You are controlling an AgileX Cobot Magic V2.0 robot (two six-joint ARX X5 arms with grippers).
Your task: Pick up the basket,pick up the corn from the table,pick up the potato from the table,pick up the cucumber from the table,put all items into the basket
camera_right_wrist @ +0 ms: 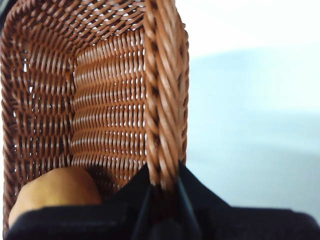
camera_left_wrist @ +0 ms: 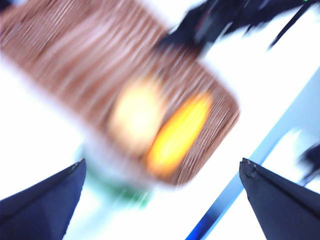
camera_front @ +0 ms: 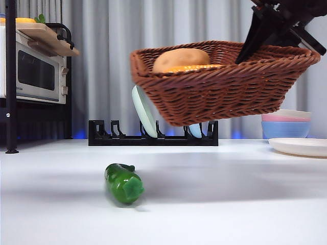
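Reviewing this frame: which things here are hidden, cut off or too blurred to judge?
- Left wrist view: motion blur smears the basket, potato and corn; the cucumber is only a green smudge under the basket.
- Front view: the basket's wall hides most of the corn and the potato's underside; the right gripper is cut by the top edge.
- Right wrist view: the gripper body covers part of the potato; corn not visible.

Grey curtains (camera_front: 107,61) hang in folds across the back. At nine o'clock a black shelf frame (camera_front: 11,76) holds a microwave (camera_front: 36,71) beneath a wooden board (camera_front: 48,38). A black dish rack (camera_front: 153,135) sits at centre with pale plates. At three o'clock stand stacked pastel bowls (camera_front: 286,125) and a white plate (camera_front: 301,147).
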